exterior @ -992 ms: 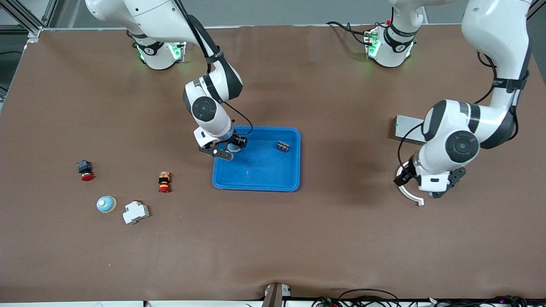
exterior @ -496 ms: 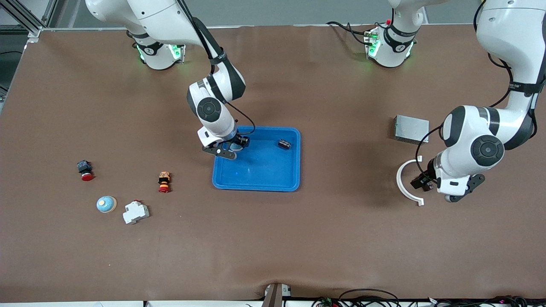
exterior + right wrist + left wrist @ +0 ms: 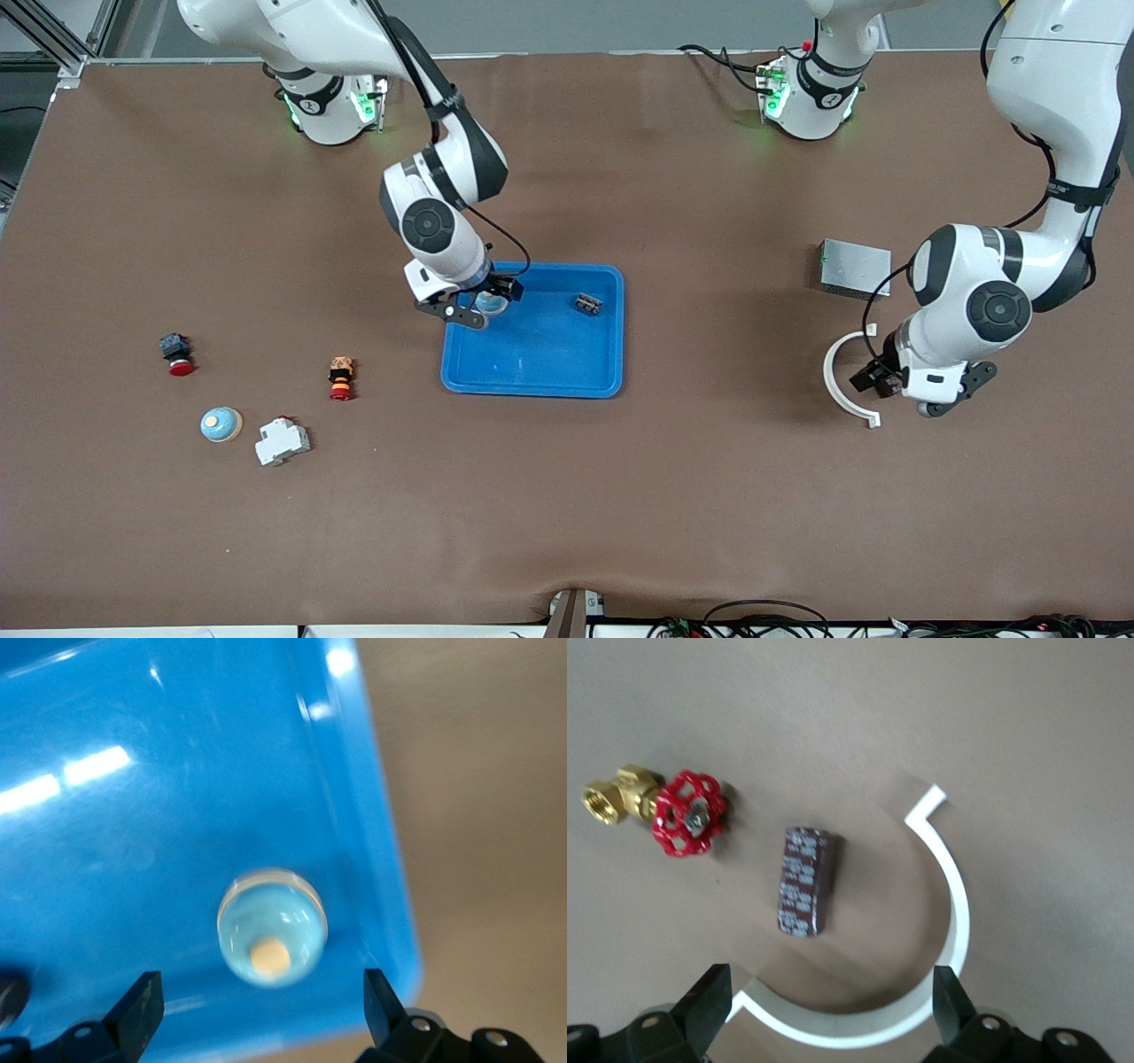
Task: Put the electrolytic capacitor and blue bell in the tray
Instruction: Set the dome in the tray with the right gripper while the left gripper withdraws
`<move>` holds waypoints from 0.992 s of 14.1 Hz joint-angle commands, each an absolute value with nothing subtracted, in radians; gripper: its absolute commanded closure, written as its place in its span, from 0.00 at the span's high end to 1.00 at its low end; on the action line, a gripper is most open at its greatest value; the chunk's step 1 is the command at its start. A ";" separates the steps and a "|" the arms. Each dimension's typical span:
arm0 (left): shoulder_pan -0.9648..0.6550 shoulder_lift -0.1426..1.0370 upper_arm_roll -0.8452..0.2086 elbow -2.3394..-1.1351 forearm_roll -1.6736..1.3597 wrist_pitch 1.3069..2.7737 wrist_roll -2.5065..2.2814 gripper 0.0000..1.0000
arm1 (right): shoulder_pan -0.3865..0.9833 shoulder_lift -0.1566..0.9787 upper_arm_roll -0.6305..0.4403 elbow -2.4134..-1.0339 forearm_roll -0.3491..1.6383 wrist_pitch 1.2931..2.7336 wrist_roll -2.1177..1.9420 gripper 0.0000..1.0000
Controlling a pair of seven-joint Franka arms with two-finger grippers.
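Your tray (image 3: 540,354) is the bright-blue rectangular one, mid-table. Item one inside it: a blue bell (image 3: 272,927), pale blue dome with a cream button on top, sitting on the tray floor in the corner toward the right arm's end, farther from the front camera, close to the rim. Item two inside it: a small dark ribbed part (image 3: 588,305), near the rim toward the left arm's end; you cannot tell from here what it is. The right gripper (image 3: 476,309) hangs over that bell corner, claw spread wide, a finger to each side of the bell and holding nothing. Your electrolytic capacitor (image 3: 803,880), a dark maroon cylinder with pale printing, lies on its side on the brown mat, well apart from the tray, toward the left arm's end. Around it curves a white C-shaped ring piece (image 3: 939,930), not touching it; just beside it lies a brass valve with a red handwheel (image 3: 673,809). The left gripper (image 3: 828,1005) hovers over the capacitor and ring, claw fully spread and empty. A grey metal box (image 3: 854,268) sits farther from the front camera than the ring. Toward the right arm's end you have a second blue bell (image 3: 221,424), a white breaker (image 3: 283,440), an orange-and-red pushbutton (image 3: 340,377) and a black switch with red cap (image 3: 176,353).
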State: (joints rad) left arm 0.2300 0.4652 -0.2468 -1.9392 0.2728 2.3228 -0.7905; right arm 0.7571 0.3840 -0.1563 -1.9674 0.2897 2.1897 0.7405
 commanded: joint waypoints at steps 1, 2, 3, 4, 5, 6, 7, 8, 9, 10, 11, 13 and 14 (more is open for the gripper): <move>0.296 0.518 -0.262 -1.928 0.293 2.406 -0.714 1.00 | 0.645 0.287 -0.166 -1.898 0.290 1.938 0.590 1.00; 0.296 0.534 -0.262 -1.931 0.293 2.436 -0.710 1.00 | 0.609 0.279 -0.182 -1.864 0.288 1.872 0.527 1.00; 0.298 0.541 -0.261 -1.931 0.295 2.445 -0.709 1.00 | 0.577 0.276 -0.196 -1.838 0.282 1.824 0.453 1.00; 0.299 0.549 -0.261 -1.931 0.295 2.447 -0.703 1.00 | 0.543 0.276 -0.213 -1.809 0.256 1.786 0.352 1.00; 0.299 0.557 -0.261 -1.931 0.296 2.447 -0.695 0.96 | 0.507 0.278 -0.225 -1.784 0.223 1.769 0.260 1.00; 0.304 0.561 -0.261 -1.930 0.296 2.450 -0.693 0.94 | 0.482 0.278 -0.229 -1.769 0.178 1.767 0.191 1.00; 0.305 0.568 -0.261 -1.930 0.296 2.454 -0.693 0.89 | 0.454 0.281 -0.229 -1.753 0.134 1.769 0.131 1.00; 0.305 0.575 -0.261 -1.931 0.296 2.457 -0.693 0.77 | 0.419 0.287 -0.229 -1.721 0.097 1.769 0.062 1.00; 0.305 0.577 -0.261 -1.931 0.296 2.457 -0.693 0.46 | 0.378 0.290 -0.229 -1.694 0.069 1.770 -0.019 1.00; 0.305 0.577 -0.261 -1.933 0.296 2.457 -0.693 0.12 | 0.341 0.299 -0.229 -1.666 0.051 1.773 -0.111 1.00; 0.305 0.575 -0.262 -1.930 0.292 2.457 -0.699 0.00 | 0.307 0.314 -0.229 -1.642 0.025 1.779 -0.188 1.00; 0.302 0.575 -0.262 -1.933 0.282 2.451 -0.703 0.00 | 0.244 0.348 -0.229 -1.608 -0.020 1.793 -0.303 1.00; 0.302 0.569 -0.262 -1.933 0.282 2.448 -0.698 0.00 | 0.220 0.362 -0.229 -1.606 -0.023 1.802 -0.352 1.00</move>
State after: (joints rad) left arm 0.2935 0.5729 -0.2514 -1.9372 0.2736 2.4502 -0.7022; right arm 0.2701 0.3049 -0.2437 -1.6576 0.0082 1.7993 -0.2628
